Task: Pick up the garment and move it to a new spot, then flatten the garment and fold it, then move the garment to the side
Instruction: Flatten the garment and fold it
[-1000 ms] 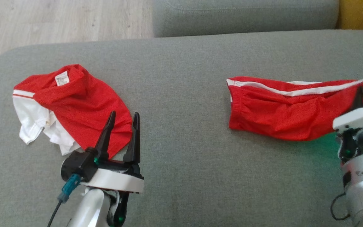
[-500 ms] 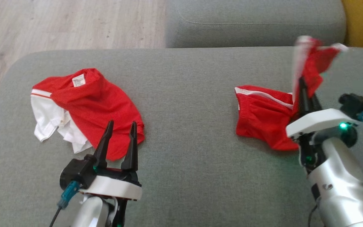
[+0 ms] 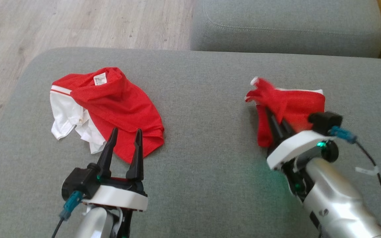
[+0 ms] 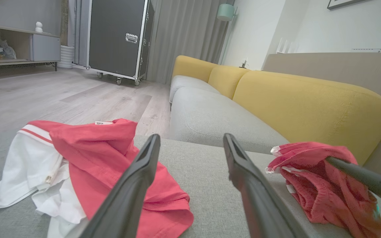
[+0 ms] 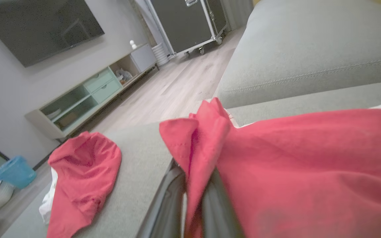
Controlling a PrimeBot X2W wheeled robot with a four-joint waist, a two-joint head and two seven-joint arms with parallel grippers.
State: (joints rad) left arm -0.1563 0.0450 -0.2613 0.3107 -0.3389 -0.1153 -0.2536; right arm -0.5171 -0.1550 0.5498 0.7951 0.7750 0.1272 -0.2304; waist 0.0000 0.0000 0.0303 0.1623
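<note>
My main worry is the hold itself. The right gripper (image 3: pixel 272 116) has its two dark fingers pressed together on only a thin bunched fold of the red mesh shorts with a white side stripe (image 3: pixel 293 104). In the right wrist view that fold stands up between the fingers (image 5: pixel 177 195) while the bulk of the cloth drapes off to one side. I judge that the slick mesh could slide out if I pull hard or if the trailing part drags on the grey fabric sofa seat (image 3: pixel 207 109). Then the shorts would drop in a heap short of the new spot. They are also doubled over on themselves at the gripper, so setting them down like this would probably leave a wad that is hard to flatten. The second risk is the left gripper (image 3: pixel 126 130). It hovers with its fingers spread wide and nothing in them, just at the near hem of the crumpled red and white jersey shirt (image 3: pixel 117 99), and a careless advance would snag the wrong garment. The shorts lie on the seat's right part, well apart from the shirt. They are draped over and around the right fingertips, with most of the cloth beyond them and to their right.
</note>
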